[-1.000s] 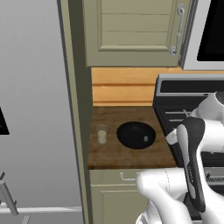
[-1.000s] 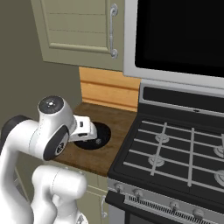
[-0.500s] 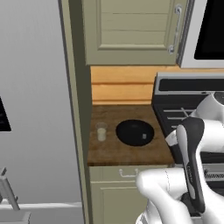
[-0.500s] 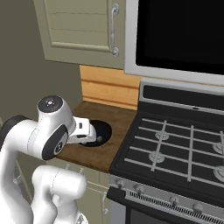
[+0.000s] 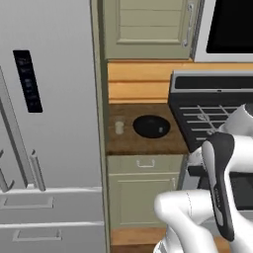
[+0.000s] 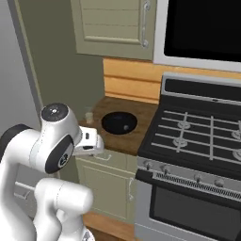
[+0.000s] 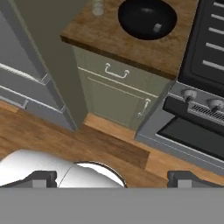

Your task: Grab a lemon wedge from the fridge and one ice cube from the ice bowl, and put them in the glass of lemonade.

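Nearest the base: arm, folded back on itself with the elbow raised, hand well short of the counter and tipped down toward floor and cabinet fronts. Gripper, fingers spread fully apart, holding nothing; just the two dark tips seen in the hand view.

Left, near: fridge, grey, both doors shut, upright bar handles beside the centre seam. Handles judged stiff and smooth; best taken mid-bar, with a firm pull needed. Lemon wedge presumably behind the doors; expected small, light, wet and slippery, to be pinched across its flat faces.

Beyond, on the wooden counter between fridge and stove: glass of lemonade, small, upright, on the fridge side. Judged fragile and easily tipped.

Just right of the glass, apart from it: ice bowl, shallow, black. One pale cube lies inside; judged hard, slick, likely to squirt from a loose pinch.
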